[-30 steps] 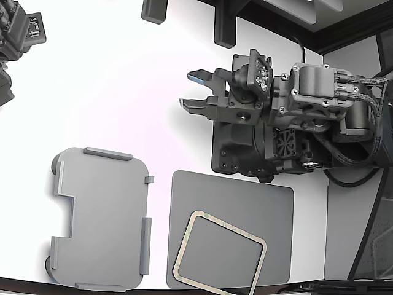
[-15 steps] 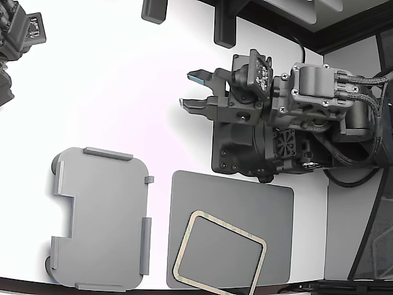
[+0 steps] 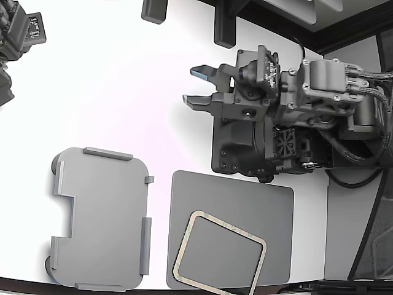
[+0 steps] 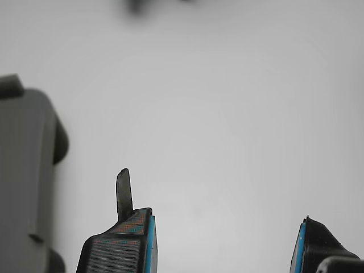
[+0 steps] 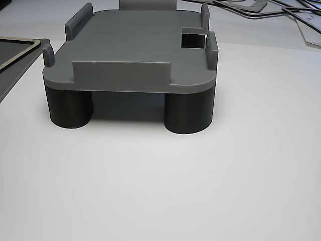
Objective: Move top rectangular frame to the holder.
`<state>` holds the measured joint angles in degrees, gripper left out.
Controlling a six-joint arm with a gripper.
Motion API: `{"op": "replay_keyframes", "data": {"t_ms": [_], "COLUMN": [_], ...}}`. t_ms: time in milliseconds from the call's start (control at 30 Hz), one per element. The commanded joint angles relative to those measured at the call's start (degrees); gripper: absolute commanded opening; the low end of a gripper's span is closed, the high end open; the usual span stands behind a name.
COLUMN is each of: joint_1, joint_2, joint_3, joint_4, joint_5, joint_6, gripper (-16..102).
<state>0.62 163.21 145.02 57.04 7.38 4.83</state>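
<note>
Nothing done yet, judging by how things are lying. Top rectangular frame (image 3: pixel 219 254) resting flat on the dark grey pad (image 3: pixel 245 209), sitting toward the pad's 6 o'clock edge, tilted a little against the pad's sides. Holder (image 3: pixel 101 218) standing bare on the white worktop (image 3: pixel 110 92), at 9 o'clock from the pad, near but apart; nothing lying in it, as the other view (image 5: pixel 135 45) also shows. Gripper (image 3: pixel 198 85) hovering at 12 o'clock from the pad, well apart from the frame, pointing toward 9 o'clock. Jaws parted and gripping nothing: wrist view showing only bare worktop between the blue-edged fingers (image 4: pixel 122 244). Everything remaining: travelling down toward 6 o'clock to the frame, pinching one thin edge, lifting it off the pad, carrying it over toward 9 o'clock, seating it between the holder's raised tabs.
</note>
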Motion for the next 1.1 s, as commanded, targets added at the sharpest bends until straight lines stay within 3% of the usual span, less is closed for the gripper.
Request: {"op": "replay_keyframes", "data": {"t_ms": [0,67,233,400,833,1067], "joint_1": [0.1,3.3,18.1,28.8,49.7,55.4], "joint_2": [-9.5,-16.9,-28.5,-37.1,-50.3,-51.0], "joint_3": [-14.6,-22.1,-31.1,-36.3,-42.9,-39.8], "joint_4": [5.9,10.4,16.3,22.0,27.0,27.2], "joint_5": [0.9,2.5,12.7,15.7,17.5,12.7], "joint_6": [-0.4,1.8,12.6,25.2,54.6,64.6], "gripper": [100,100,100,100,100,99]}}
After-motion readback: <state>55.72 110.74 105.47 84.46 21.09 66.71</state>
